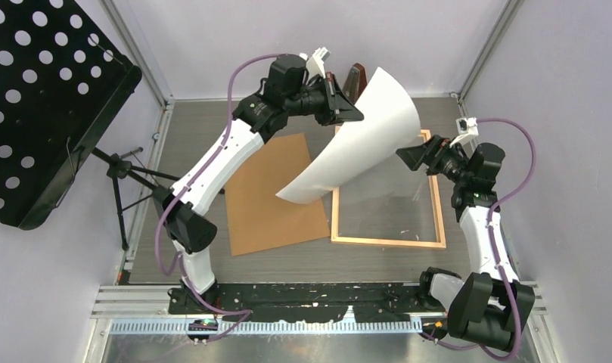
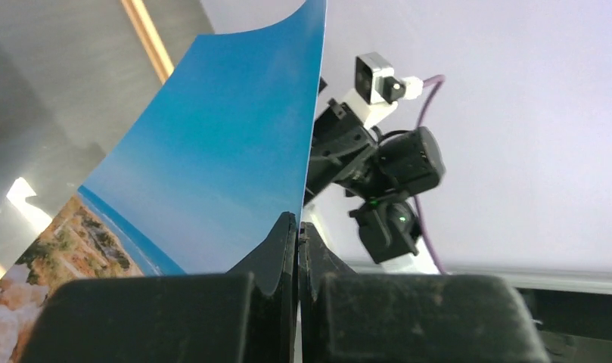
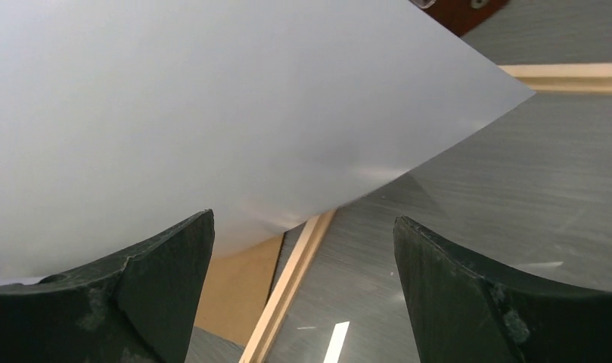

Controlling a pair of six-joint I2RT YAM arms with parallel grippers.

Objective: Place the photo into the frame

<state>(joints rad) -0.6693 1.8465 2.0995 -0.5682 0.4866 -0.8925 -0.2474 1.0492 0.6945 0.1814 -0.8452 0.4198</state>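
Note:
The photo hangs curled in the air over the back of the table, its plain white back up. My left gripper is shut on its far top edge. In the left wrist view the blue sky and rocky shore of the photo show, with the edge pinched in my left gripper. The light wood frame lies flat at the right, partly under the photo's lower end. My right gripper stands open just right of the photo. From the right wrist, the photo hangs ahead of my right gripper, above the frame.
A brown backing board lies flat left of the frame, also seen as the backing board in the right wrist view. A glossy clear sheet reflects light inside the frame. A black perforated stand on a tripod is at the far left.

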